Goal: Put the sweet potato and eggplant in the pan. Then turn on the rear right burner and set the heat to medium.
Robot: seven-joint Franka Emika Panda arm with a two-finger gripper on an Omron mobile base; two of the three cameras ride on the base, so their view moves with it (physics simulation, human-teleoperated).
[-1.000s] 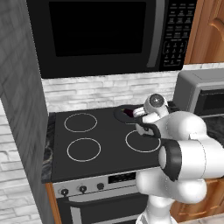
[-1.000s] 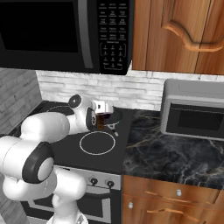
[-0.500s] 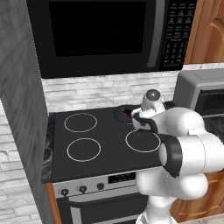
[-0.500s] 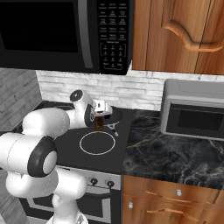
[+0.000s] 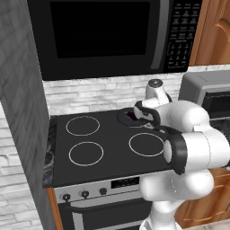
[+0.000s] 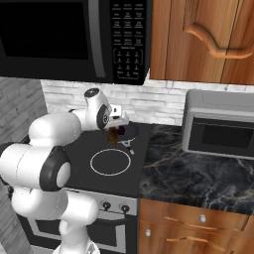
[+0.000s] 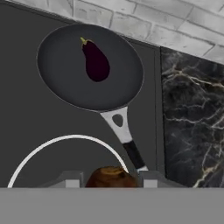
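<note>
Sweet potato (image 7: 110,177), clenched in the gripper (image 7: 109,180), has been carried nearer the pan (image 7: 57,83); eggplant (image 7: 95,61) already lies inside.

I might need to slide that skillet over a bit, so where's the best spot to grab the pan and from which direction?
Probably the handle: the pan is a wide shallow round, while the handle is thin and straight, sticking out over the cooktop toward the front. Come from above, jaws across the handle's width. The gripper is shut on the sweet potato now.
</note>
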